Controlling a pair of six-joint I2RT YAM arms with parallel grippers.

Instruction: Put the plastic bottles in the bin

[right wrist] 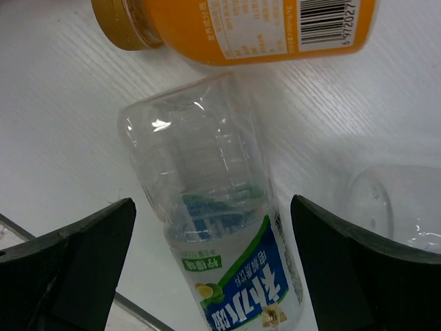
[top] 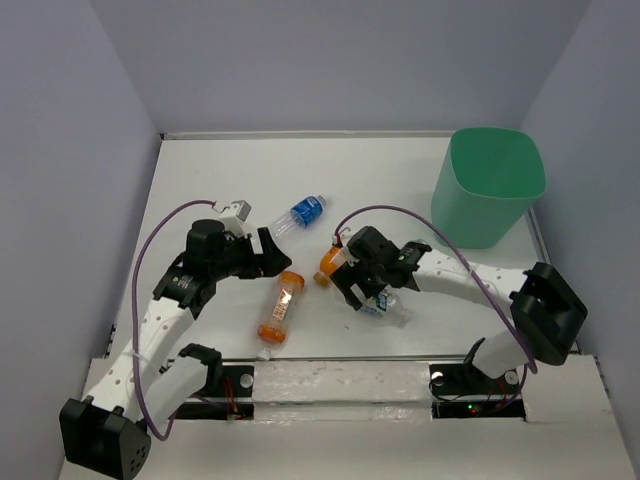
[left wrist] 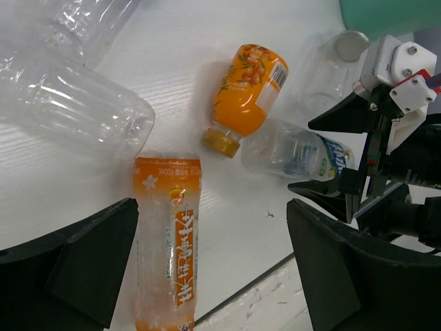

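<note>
My left gripper (top: 280,254) is open well above the table. In the left wrist view (left wrist: 210,269) a long orange bottle (left wrist: 167,241) lies between its fingers, close to the left finger; it also shows in the top view (top: 280,308). My right gripper (top: 367,293) is open and straddles a clear bottle with a white-blue label (right wrist: 224,241), not touching it. A short orange bottle (right wrist: 248,27) lies just beyond it (top: 330,262). A clear bottle with a blue label (top: 300,213) lies farther back. The mint-green bin (top: 490,185) stands at the back right.
Another clear plastic shape (right wrist: 393,207) lies right of the right gripper, only partly seen. The table's front edge (top: 340,362) runs on the near side of both grippers. Grey walls close the table on the left, back and right.
</note>
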